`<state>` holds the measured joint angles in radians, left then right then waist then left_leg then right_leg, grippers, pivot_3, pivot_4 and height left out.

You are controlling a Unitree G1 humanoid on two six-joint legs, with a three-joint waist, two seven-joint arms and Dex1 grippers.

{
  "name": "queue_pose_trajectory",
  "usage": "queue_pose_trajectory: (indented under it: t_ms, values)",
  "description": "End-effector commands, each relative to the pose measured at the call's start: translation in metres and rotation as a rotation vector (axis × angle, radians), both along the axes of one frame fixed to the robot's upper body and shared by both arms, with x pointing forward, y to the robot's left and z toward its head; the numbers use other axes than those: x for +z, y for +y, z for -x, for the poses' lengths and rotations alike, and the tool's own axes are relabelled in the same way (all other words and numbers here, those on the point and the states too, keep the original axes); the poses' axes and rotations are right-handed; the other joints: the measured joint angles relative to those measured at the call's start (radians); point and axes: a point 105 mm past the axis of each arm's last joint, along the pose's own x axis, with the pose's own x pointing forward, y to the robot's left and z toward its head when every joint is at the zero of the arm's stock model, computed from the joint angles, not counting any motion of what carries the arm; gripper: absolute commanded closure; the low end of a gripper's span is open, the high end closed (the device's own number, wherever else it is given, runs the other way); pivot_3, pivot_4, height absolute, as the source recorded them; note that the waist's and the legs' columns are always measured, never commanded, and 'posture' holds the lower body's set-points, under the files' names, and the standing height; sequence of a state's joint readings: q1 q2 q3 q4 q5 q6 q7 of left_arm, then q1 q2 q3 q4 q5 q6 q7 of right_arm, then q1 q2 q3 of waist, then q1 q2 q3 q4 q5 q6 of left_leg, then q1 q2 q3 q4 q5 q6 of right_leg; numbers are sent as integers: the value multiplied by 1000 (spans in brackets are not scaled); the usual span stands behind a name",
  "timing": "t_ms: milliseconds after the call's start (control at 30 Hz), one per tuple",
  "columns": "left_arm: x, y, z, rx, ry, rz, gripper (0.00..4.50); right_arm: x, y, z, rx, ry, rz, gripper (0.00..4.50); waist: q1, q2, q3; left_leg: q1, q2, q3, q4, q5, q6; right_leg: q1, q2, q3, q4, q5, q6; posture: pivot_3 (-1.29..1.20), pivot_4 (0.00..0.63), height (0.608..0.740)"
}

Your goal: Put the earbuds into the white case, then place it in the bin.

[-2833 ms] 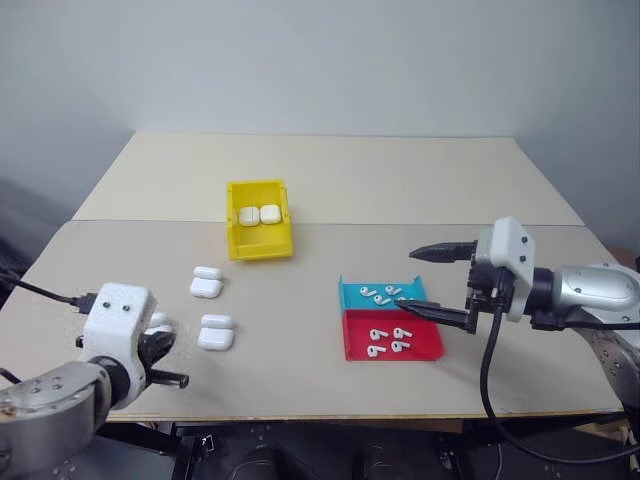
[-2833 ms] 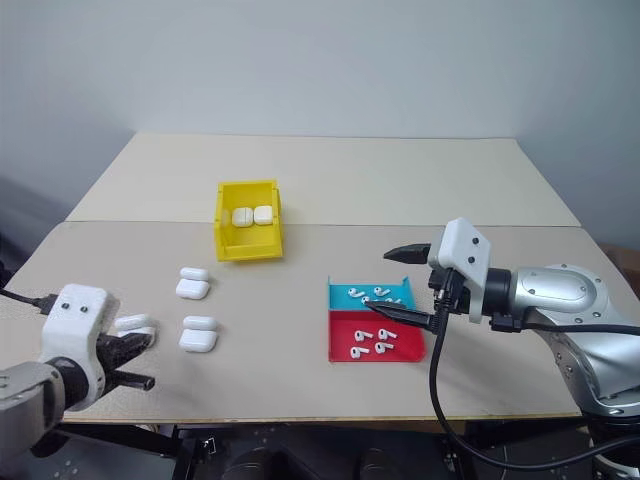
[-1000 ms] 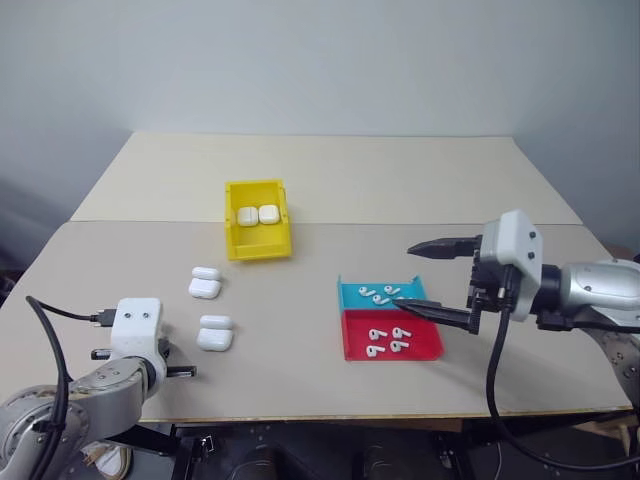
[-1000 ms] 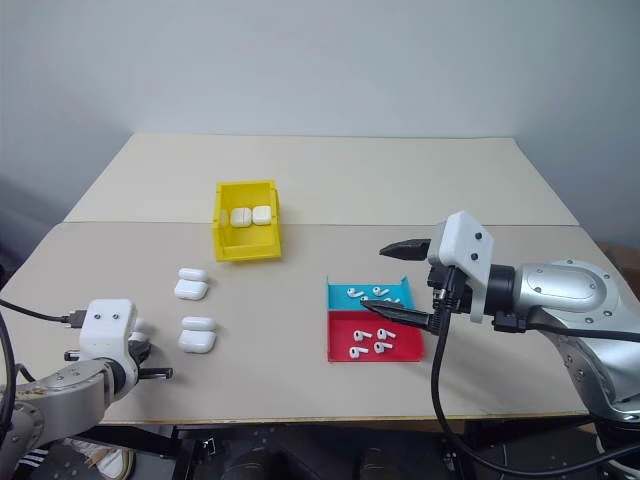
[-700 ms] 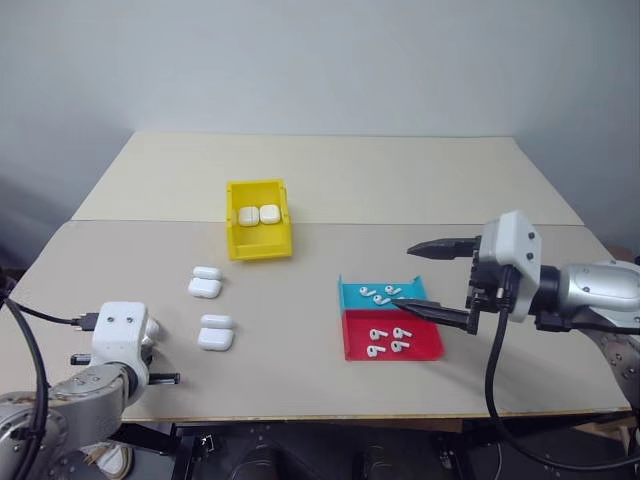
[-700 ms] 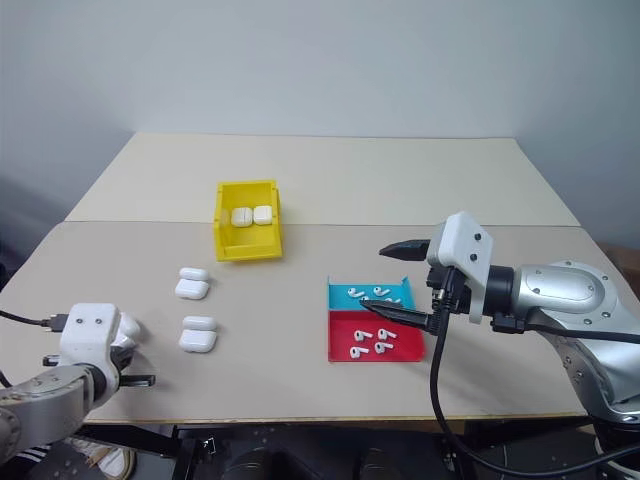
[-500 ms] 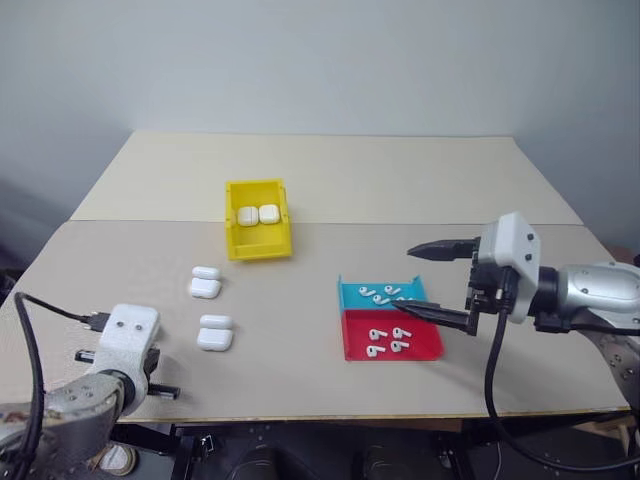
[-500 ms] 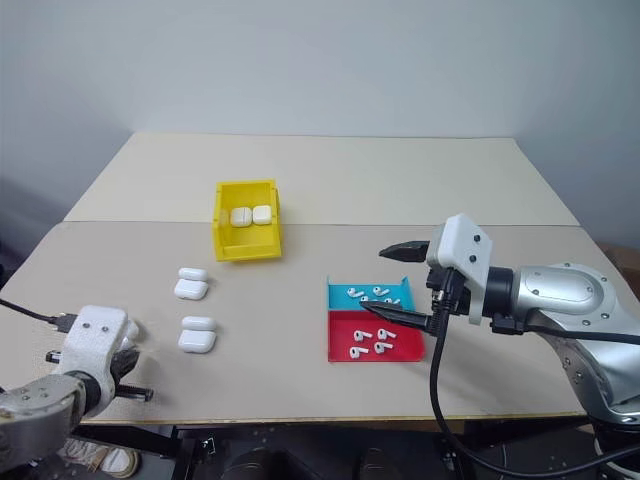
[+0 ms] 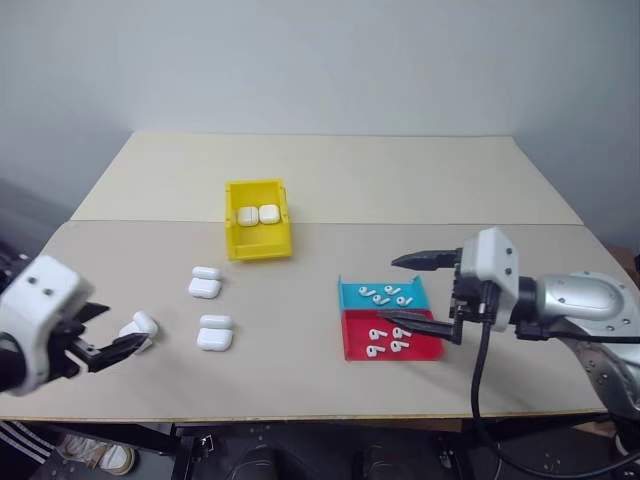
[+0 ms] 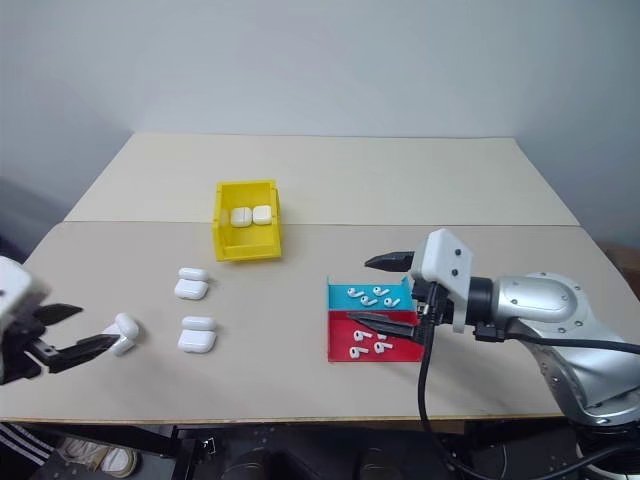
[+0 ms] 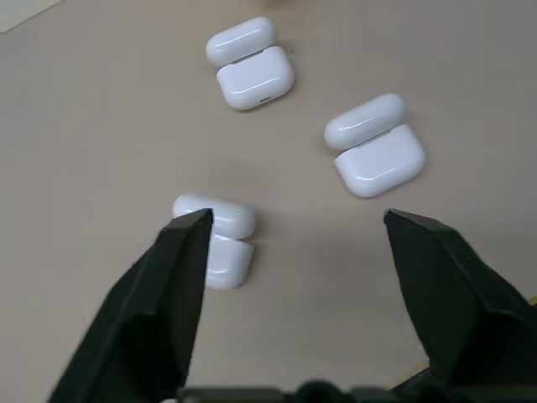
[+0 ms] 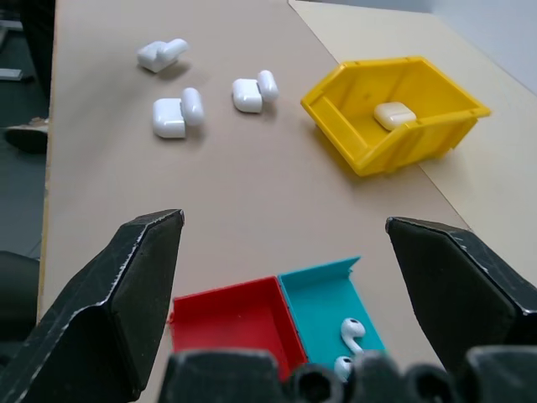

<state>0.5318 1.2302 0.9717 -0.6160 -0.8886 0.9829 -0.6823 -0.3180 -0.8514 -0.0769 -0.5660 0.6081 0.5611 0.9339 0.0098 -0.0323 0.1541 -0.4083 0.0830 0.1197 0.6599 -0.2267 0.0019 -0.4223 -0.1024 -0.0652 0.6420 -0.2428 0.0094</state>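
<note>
Early in the filling step — left gripper [image 9: 105,342] hanging with jaws wide and empty beside an open white case [image 9: 139,325] on the tabletop [image 9: 300,270], right gripper [image 9: 420,295] equally wide and empty over the earbuds [image 9: 385,296] in their trays, yellow bin [image 9: 258,240] farther back — next, probably, pinching one earbud.

The right gripper [image 9: 425,294] has two long black pointed fingers on a white boxy block. Behind it the arm is round shiny silver metal, with a black cable hanging down. The left gripper [image 9: 98,331] looks the same: white block, black fingers.
</note>
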Motion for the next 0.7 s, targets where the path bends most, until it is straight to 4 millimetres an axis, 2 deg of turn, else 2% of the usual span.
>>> queue_pose_trajectory:
  t_ms: [33,133,200,400,533,700]
  values:
    - [13,10,0,-139,-7,-35,19,10,4,-2,6,-72,-18,0,-1,0,0,-1,0,0,0,0,0,-1,0,0,0,0,0,0,150,740]
    - [13,17,2,-246,105,54,19,9,4,-1,1,-75,-27,0,1,0,0,-1,0,0,0,0,0,-2,0,-1,0,-1,-1,0,150,740]
    - [13,24,-2,-245,196,139,19,8,5,-1,0,-73,-31,0,4,0,0,-2,1,-1,0,0,0,-1,0,-2,0,-1,-2,0,150,740]
    - [-22,52,-13,-333,374,-81,19,9,9,0,-1,-84,-49,0,-3,1,0,-3,1,0,-1,0,0,-2,0,-2,0,-1,-1,0,150,740]
    - [-34,58,-32,-347,370,-139,19,9,10,3,-3,-89,-53,0,1,0,1,-6,2,0,0,0,0,-4,2,-3,2,-1,-2,0,150,740]
    - [-43,53,-53,-352,361,-140,19,10,9,4,-17,-98,-57,0,5,0,0,-6,2,0,1,0,0,-3,2,-3,3,-1,-1,0,150,740]
